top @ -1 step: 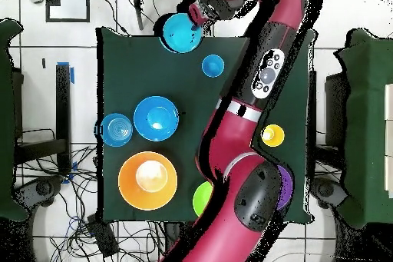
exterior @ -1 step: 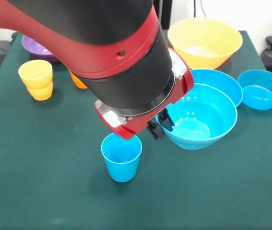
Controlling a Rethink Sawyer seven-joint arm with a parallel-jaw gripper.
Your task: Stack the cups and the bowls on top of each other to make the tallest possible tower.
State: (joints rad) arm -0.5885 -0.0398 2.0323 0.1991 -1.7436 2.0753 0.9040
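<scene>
My gripper (exterior @ -1 step: 160,125) is shut on the left rim of a large blue bowl (exterior @ -1 step: 200,120), which hangs tilted just right of the blue cup (exterior @ -1 step: 121,155). The cup stands upright and empty on the green cloth. Overhead, the gripper (top @ -1 step: 196,19) and the held bowl (top @ -1 step: 182,32) lie beyond the blue cup (top @ -1 step: 213,65). A second blue bowl (exterior @ -1 step: 222,82) sits behind the held one, with a small blue bowl (exterior @ -1 step: 263,88) to its right. The yellow-orange bowl (exterior @ -1 step: 205,40) is at the back. A yellow cup (exterior @ -1 step: 36,79), an orange cup (exterior @ -1 step: 78,81) and a purple bowl (exterior @ -1 step: 36,48) stand at the left.
My arm (exterior @ -1 step: 107,52) covers much of the table's middle in the front view. Overhead, a green bowl (top @ -1 step: 201,197) peeks out beside the arm near the robot's base. The green table (top @ -1 step: 138,74) ends close to the held bowl.
</scene>
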